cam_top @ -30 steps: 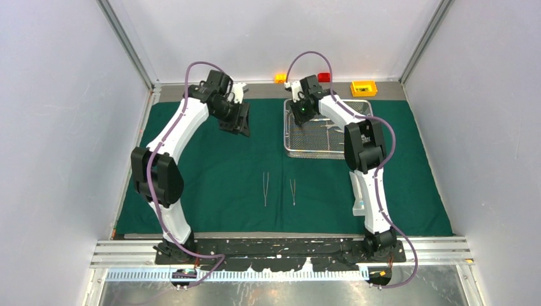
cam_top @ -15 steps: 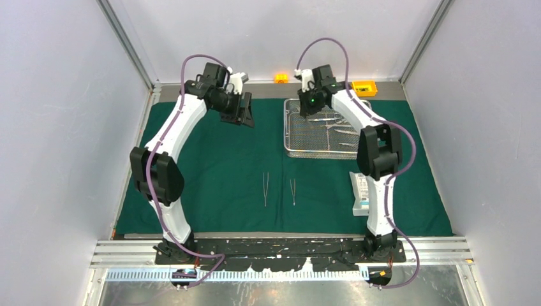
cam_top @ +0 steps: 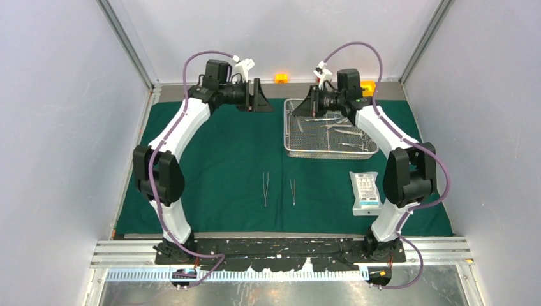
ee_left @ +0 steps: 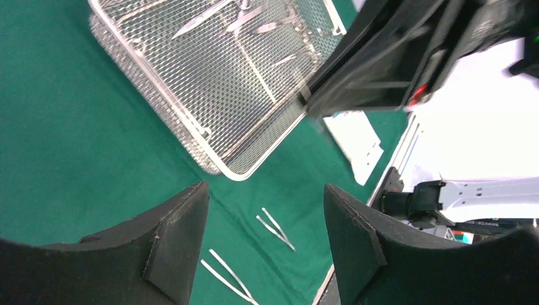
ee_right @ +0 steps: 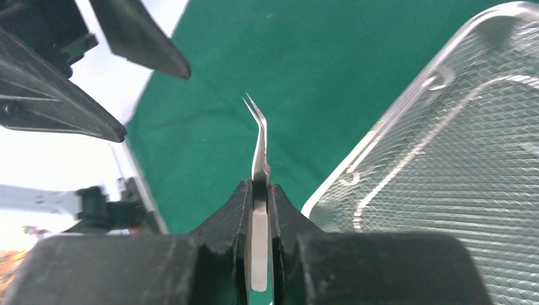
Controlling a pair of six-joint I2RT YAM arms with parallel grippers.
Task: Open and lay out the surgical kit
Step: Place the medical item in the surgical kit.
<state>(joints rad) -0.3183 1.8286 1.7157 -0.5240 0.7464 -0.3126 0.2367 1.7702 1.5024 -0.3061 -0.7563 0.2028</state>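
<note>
The dark green drape [cam_top: 210,159] lies spread flat. The wire-mesh tray [cam_top: 290,137] stands at the back right with several silver instruments [cam_top: 335,126] inside. Two tweezers [cam_top: 266,189] [cam_top: 293,191] lie side by side on the drape's middle, and the white pouch [cam_top: 365,192] lies to their right. My right gripper [ee_right: 257,187] hovers over the tray's left end, shut on slim curved tweezers [ee_right: 258,143] that point to the back. My left gripper [ee_left: 266,190] is open and empty, raised at the back, facing the right gripper [cam_top: 312,102] a short gap away.
A small orange block [cam_top: 280,78] and a yellow box [cam_top: 367,85] sit on the grey strip behind the drape. Enclosure walls close in on both sides. The right arm's elbow [cam_top: 408,172] hangs beside the pouch.
The right gripper has closed on the curved tweezers, risen from the tray and turned leftward. Its arm swung right, uncovering the pouch. The left gripper rose, turned right and opened wider.
</note>
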